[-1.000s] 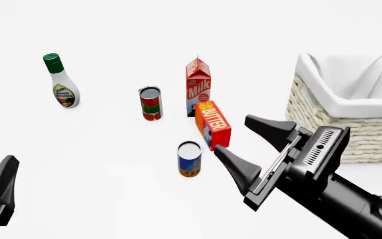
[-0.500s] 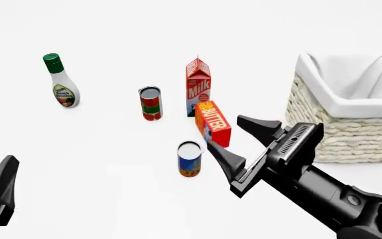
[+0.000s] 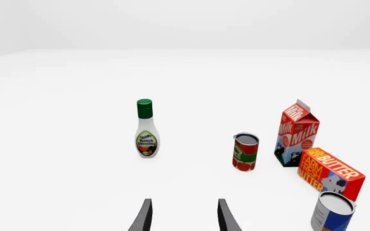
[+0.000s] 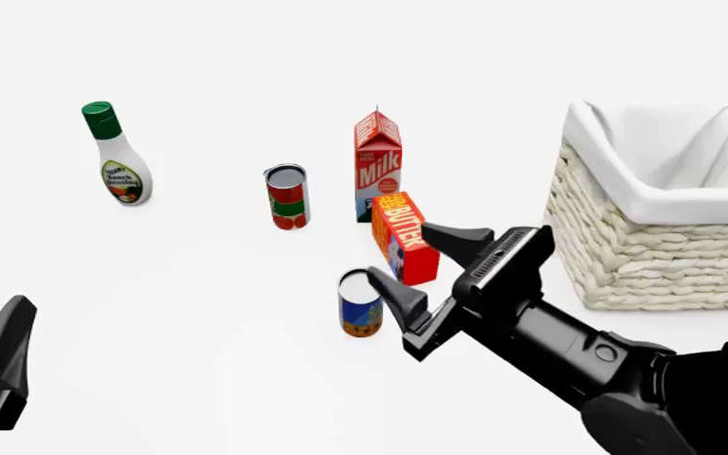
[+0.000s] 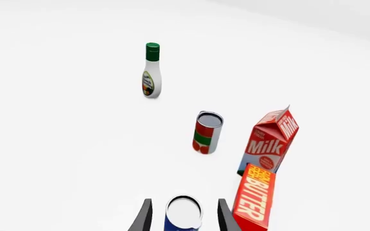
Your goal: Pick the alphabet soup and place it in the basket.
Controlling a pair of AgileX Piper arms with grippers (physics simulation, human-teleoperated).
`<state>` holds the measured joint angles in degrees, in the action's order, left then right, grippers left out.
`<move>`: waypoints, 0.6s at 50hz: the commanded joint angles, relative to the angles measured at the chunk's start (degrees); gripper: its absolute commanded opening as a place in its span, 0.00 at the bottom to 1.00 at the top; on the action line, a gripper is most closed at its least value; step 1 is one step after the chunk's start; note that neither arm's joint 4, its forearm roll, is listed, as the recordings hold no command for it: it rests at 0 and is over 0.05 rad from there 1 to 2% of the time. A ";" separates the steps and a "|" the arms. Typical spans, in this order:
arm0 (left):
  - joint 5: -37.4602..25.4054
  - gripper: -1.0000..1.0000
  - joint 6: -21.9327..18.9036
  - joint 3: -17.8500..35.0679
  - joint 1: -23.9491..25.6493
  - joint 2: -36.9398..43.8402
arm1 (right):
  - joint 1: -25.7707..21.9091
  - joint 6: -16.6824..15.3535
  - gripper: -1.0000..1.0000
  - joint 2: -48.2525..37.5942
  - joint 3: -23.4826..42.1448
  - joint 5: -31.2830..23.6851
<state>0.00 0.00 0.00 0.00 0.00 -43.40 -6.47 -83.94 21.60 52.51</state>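
Soup can [image 4: 360,303] is what I'm going for, and my right gripper [image 4: 412,258] has slid left and fwd toward it over the last sec. It was off near the basket [image 4: 662,237]; now its fingers are right by the can. That means I'm nearly lined up for the grab. In the right wrist cam the can's pale top [image 5: 183,211] sits between the two fingers [image 5: 145,216], w/ a small gap on each side, so no touch yet, I think. Fingers are spread wide and hold nothing. Can stands upright on the table, just in front of the butter box [image 4: 406,237], which is close, so I could bump it. Basket is off to the right, well apart from the can. Left gripper [image 3: 183,219] hasn't moved; its fingers are apart too, holding nothing.
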 commanded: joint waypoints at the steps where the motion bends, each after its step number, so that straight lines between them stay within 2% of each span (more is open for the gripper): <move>1: 0.00 1.00 0.00 0.00 0.00 0.00 | -0.13 -0.30 1.00 -4.44 2.84 -0.54; 30: 0.00 1.00 0.00 0.00 0.00 0.00 | 0.41 -0.47 1.00 -13.06 8.08 -1.13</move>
<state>0.00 0.00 0.00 0.00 0.00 -43.11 -7.03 -94.35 28.14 51.46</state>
